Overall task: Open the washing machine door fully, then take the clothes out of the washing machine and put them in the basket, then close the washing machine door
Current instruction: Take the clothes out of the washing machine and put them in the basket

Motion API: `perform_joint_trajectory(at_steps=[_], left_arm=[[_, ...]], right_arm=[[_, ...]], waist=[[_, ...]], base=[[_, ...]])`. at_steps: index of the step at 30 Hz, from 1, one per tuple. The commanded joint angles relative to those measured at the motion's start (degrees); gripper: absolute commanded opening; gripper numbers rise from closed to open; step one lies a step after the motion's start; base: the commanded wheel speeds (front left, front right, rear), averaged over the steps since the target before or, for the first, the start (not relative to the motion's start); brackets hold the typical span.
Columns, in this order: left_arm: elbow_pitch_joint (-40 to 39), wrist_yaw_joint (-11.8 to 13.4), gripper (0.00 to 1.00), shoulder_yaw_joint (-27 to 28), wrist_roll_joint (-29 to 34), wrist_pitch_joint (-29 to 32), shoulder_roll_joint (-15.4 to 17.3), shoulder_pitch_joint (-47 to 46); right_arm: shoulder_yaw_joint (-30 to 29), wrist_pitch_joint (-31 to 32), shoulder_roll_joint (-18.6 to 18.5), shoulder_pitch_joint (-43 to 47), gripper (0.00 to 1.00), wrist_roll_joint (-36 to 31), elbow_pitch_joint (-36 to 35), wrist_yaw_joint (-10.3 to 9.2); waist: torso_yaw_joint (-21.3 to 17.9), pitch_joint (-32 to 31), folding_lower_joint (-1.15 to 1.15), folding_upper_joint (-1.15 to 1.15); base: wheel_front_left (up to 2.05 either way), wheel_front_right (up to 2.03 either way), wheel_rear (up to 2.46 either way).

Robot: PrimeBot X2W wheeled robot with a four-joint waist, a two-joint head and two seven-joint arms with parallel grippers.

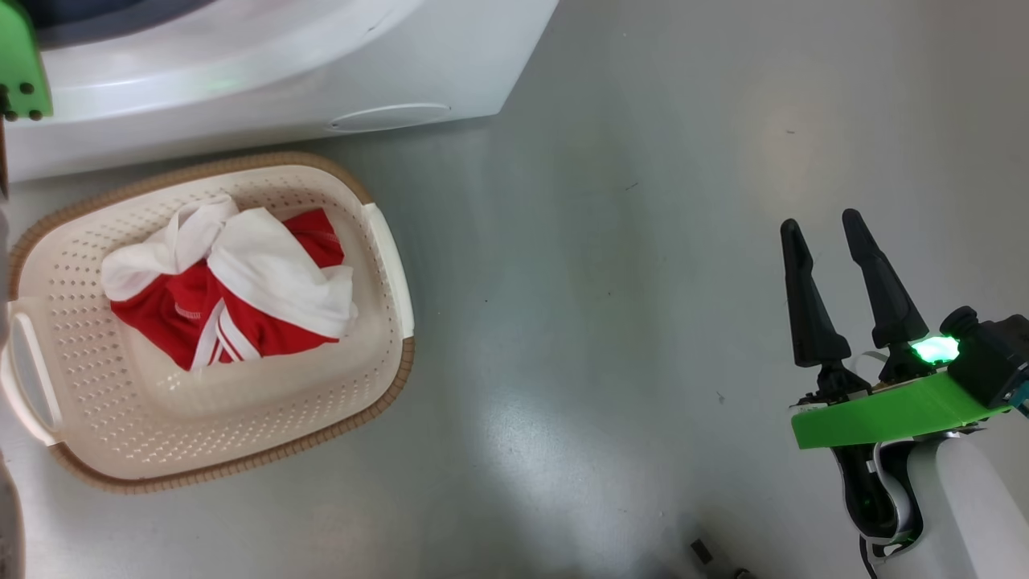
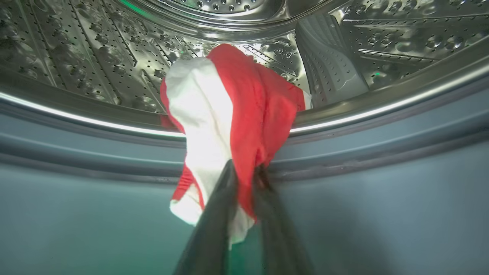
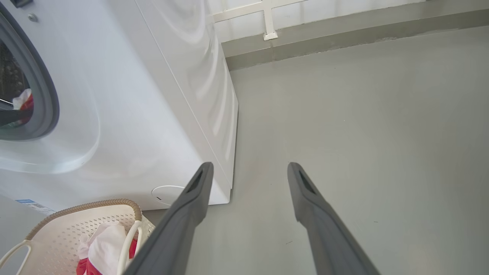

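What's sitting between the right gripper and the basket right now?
Nothing. In the head view, the stretch between the right gripper and the basket is bare grey floor, apart from small specks.

Red-white clothes [image 1: 229,281] heaped in basket [image 1: 392,273], right hand [image 1: 821,221] fingers spread

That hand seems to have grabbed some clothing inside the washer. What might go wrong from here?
1. The left hand pinches only a small bunch of the red and white garment, so it may slip free when pulled.
2. The garment hangs over the drum lip and rubber seal, and could snag there.
3. The basket in front of the washer already holds clothes; a loose drop might land on the floor.
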Motion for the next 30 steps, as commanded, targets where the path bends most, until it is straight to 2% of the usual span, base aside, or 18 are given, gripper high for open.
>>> perform_joint_trajectory(at_steps=[1, 7, 10, 14, 18, 30], left_arm=[[-0.7, 0.6, 0.0, -0.2, 0.7, 0.0, 3.1, -0.2], [-0.7, 0.9, 0.0, -0.4, -0.1, -2.7, 2.2, -0.2], [-1.0, 0.6, 0.0, 0.6, -1.9, -6.4, 1.0, 0.4], [-1.7, 0.0, 0.0, 1.3, -3.5, -10.6, -1.0, 2.5], [-5.0, -0.9, 0.0, 2.3, -5.3, -12.2, -2.2, 6.3], [-36.6, -1.4, 0.0, 6.8, -6.8, -12.3, -4.7, 27.9]], right_arm=[[1.2, -0.4, -0.1, 0.0, 1.0, 0.2, -1.4, 0.36], [0.7, -0.4, -0.1, -0.1, 1.0, 0.1, -1.5, 0.36], [0.2, -0.4, -0.2, 0.2, 1.0, 0.0, -1.4, 0.36], [-0.5, -0.4, -0.5, 0.9, 1.0, -0.2, -1.2, 0.36], [-0.6, -0.4, -0.9, 1.7, 1.0, -0.2, -1.0, 0.36], [-1.0, -0.4, -1.8, 4.6, 1.0, -0.1, -0.7, 0.36]], waist=[[0.0, 0.0, 0.0, 0.0], [0.5, -0.5, 0.0, 0.0], [1.3, -1.3, 0.0, 0.0], [2.7, -3.2, 0.0, 0.0], [3.8, -5.4, 0.0, 0.0], [5.6, -10.9, 0.0, 0.0]], base=[[0.0, 0.0, 0.0], [0.0, 0.0, 0.0], [0.0, 0.0, 0.0], [0.0, 0.0, 0.0], [0.0, 0.0, 0.0], [0.0, 0.0, 0.0]])
